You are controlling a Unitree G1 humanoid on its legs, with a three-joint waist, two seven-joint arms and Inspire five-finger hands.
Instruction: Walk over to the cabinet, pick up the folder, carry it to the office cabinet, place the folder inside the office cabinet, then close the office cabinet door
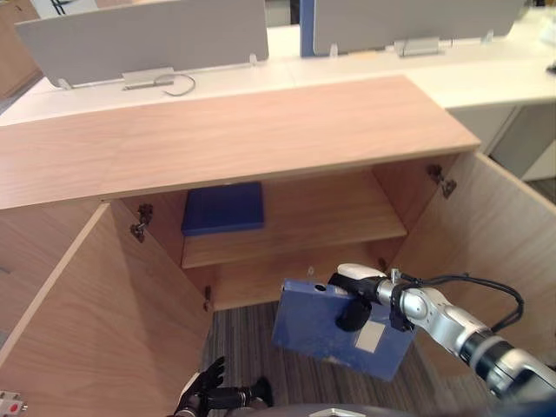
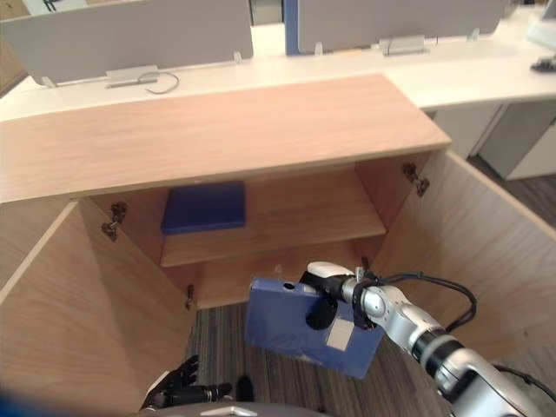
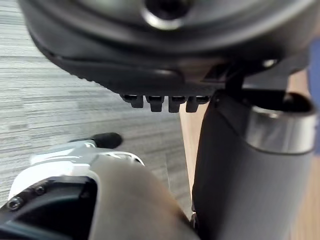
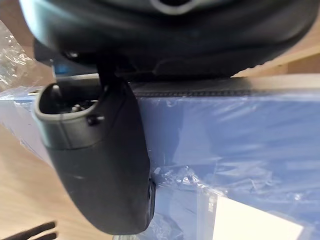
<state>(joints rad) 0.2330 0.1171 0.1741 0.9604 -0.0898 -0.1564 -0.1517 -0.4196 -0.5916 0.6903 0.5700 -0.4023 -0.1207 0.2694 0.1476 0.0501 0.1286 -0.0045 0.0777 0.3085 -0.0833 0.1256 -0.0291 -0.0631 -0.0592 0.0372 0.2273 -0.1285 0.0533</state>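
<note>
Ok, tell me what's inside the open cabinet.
Inside the cabinet, a flat dark blue item lies at the left of the shelf. The blue folder in the right hand covers part of the lower compartment, so that part cannot be seen.

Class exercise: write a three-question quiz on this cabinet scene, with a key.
1. True or false: both doors of the cabinet stand open.
2. Where is the folder that the right hand grips? A) on the shelf B) in the air before the open cabinet C) on the cabinet's top
3. Fill in: a second blue item lies at the shelf's ___ end.
Key: 1 true; 2 B; 3 left.
</note>
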